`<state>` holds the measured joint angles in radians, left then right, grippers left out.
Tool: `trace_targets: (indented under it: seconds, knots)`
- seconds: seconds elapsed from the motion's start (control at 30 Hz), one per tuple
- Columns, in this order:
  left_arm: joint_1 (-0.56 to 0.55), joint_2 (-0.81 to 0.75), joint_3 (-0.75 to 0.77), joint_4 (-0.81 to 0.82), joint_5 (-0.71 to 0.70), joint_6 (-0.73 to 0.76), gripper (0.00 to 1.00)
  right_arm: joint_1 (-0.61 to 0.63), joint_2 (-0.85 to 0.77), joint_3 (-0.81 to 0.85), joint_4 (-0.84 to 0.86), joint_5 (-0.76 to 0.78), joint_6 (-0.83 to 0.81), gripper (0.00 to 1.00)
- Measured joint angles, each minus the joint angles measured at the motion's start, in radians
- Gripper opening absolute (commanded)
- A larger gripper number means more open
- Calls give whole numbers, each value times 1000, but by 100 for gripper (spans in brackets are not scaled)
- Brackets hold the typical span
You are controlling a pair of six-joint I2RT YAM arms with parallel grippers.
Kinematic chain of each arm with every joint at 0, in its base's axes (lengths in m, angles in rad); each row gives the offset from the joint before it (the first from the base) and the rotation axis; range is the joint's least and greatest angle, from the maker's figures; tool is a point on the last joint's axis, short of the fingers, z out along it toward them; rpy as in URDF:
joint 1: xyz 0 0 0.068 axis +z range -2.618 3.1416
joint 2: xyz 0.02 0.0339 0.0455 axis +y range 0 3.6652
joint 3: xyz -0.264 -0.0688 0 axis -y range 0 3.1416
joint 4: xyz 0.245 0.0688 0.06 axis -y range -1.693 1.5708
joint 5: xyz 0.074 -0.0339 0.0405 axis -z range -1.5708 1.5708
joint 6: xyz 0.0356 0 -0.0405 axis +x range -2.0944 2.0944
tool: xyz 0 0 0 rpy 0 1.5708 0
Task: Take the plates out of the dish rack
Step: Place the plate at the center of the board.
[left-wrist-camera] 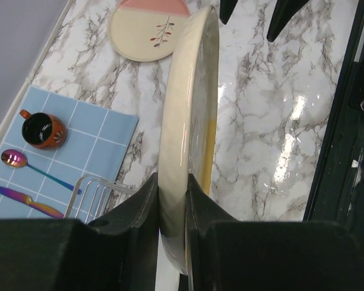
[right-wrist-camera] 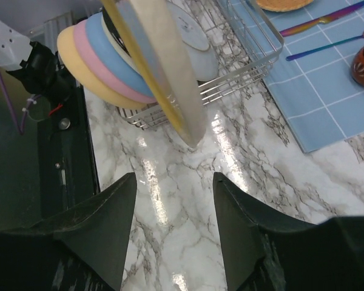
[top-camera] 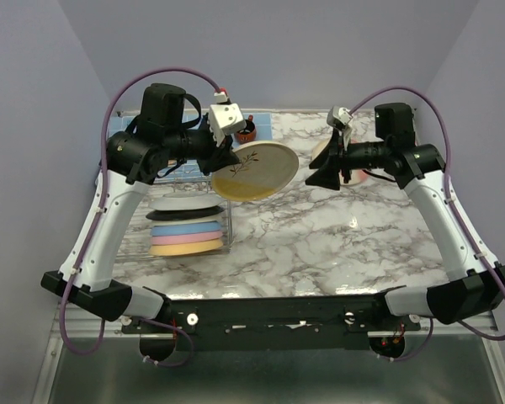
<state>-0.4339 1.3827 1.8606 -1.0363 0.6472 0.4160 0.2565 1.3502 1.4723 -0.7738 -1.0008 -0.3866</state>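
My left gripper [top-camera: 221, 160] is shut on the rim of a cream-and-yellow plate [top-camera: 254, 171] with a twig motif and holds it tilted in the air, right of the dish rack [top-camera: 228, 225]. In the left wrist view the plate [left-wrist-camera: 191, 103] stands edge-on between both fingers of that gripper [left-wrist-camera: 171, 179]. Several plates [top-camera: 185, 236] still stand in the rack: dark-rimmed, blue, pink and yellow [right-wrist-camera: 103, 57]. My right gripper [top-camera: 313, 178] is open and empty [right-wrist-camera: 174, 177], facing the held plate [right-wrist-camera: 164, 66] across bare marble. A cream-and-pink twig plate [left-wrist-camera: 148, 27] lies flat on the table at the right.
A blue checked placemat [left-wrist-camera: 91, 127] behind the rack carries a small dark red cup [left-wrist-camera: 43, 130], a spoon [left-wrist-camera: 15, 159] and a knife [left-wrist-camera: 24, 203]. An orange woven disc [right-wrist-camera: 285, 5] lies on it too. The rack's wire end [left-wrist-camera: 94, 185] is just below the held plate.
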Motion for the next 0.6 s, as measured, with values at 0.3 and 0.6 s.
trace_targets:
  seconds: [0.3, 0.6]
  knots:
    - [1, 7, 0, -12, 12, 26, 0, 79, -5, 2, -30, 7, -90, 71]
    - [1, -3, -23, -55, 53, 45, 0, 136, 114, 100, -58, 68, -175, 69]
